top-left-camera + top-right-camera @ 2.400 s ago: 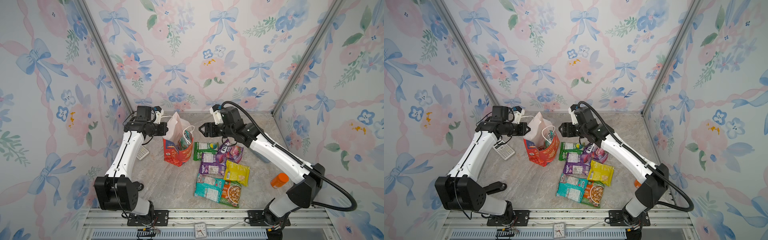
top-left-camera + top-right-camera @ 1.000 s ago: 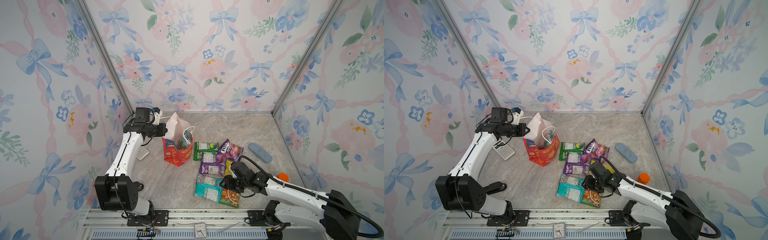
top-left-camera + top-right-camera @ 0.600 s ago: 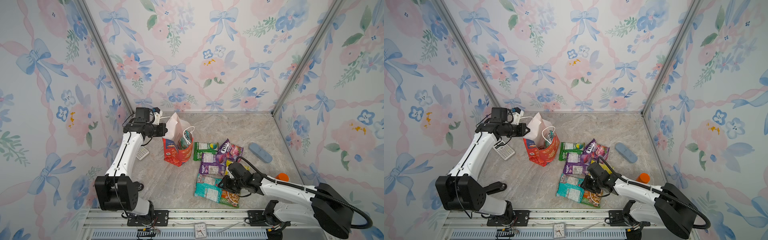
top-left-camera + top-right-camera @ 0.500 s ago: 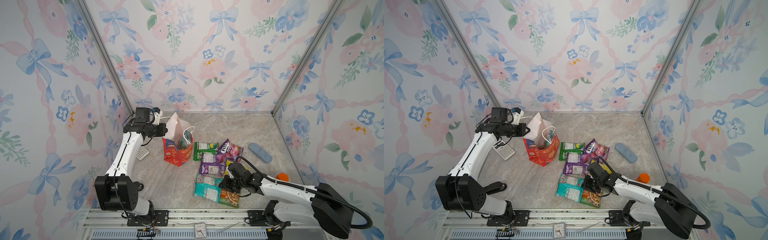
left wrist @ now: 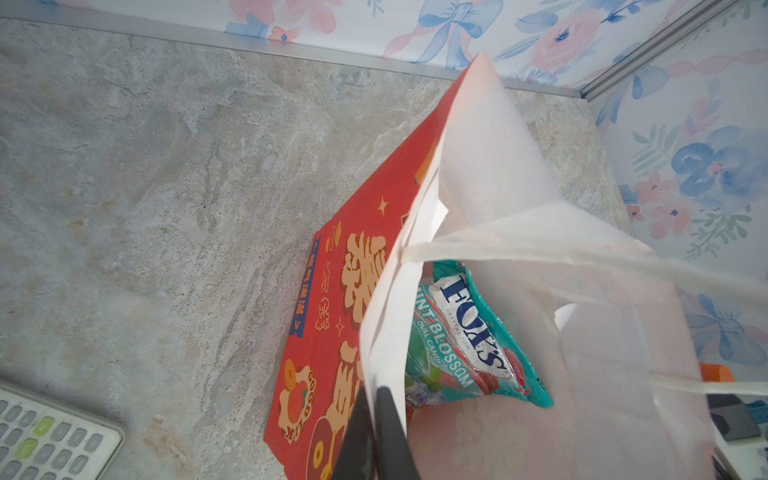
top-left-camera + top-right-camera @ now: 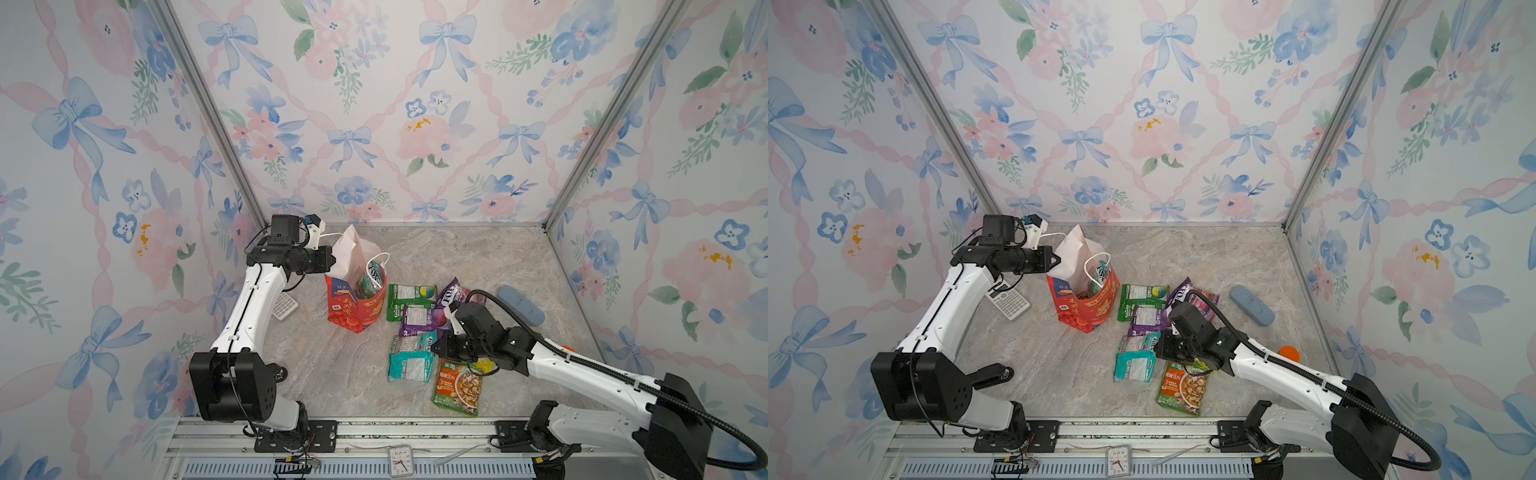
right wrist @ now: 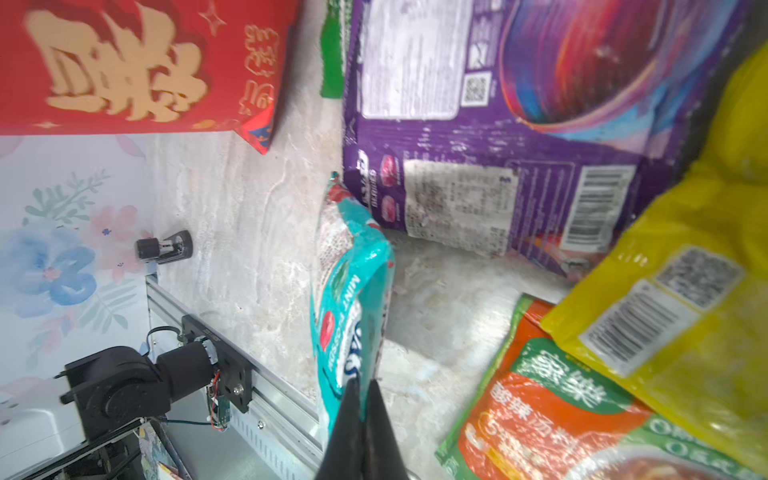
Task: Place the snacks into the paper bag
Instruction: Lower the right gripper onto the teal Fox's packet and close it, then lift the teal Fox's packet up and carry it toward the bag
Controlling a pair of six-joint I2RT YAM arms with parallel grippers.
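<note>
In both top views the left arm rises from lower left, forearm level, left gripper [image 6: 332, 261] clamped on the paper bag [image 6: 353, 306] rim. The right arm stretches low from lower right, right gripper [image 6: 435, 346] pinched on the teal packet [image 6: 409, 359] edge.

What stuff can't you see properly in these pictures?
- Bottom of the paper bag: in the left wrist view one teal packet shows inside; the bag's walls hide anything beneath it.
- Yellow packet: in both top views, mostly under the right arm.
- Bottle: in a top view, only its orange top shows behind that arm.
- Calculator: left wrist view, cut off by the edge.
</note>
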